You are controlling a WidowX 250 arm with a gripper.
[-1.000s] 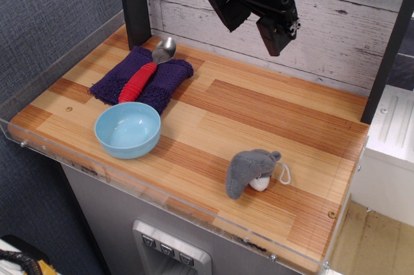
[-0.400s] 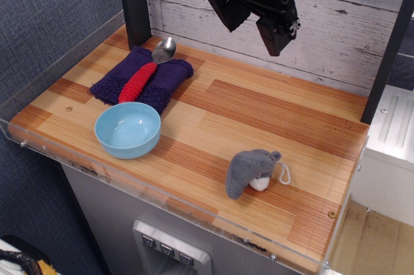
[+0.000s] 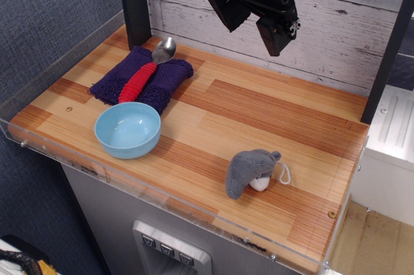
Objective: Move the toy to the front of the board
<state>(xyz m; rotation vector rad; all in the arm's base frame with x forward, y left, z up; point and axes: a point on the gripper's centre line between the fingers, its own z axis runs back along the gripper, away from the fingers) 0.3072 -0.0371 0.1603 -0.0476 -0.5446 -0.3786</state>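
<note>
Gripper [image 3: 253, 24] — black, high above the rear of the board [image 3: 272, 110], in front of the whitewashed plank wall [image 3: 336, 3]; we see its two fingers spread apart with nothing between them. Toy [image 3: 249, 171] — grey plush with white patch and white string loop, lying near the front right of the board, well apart from the gripper. Blue bowl [image 3: 127, 129] — front left, upright. Purple knitted cloth [image 3: 142, 79] — just behind the bowl; we note a red-handled spoon [image 3: 147, 70] resting on it.
</note>
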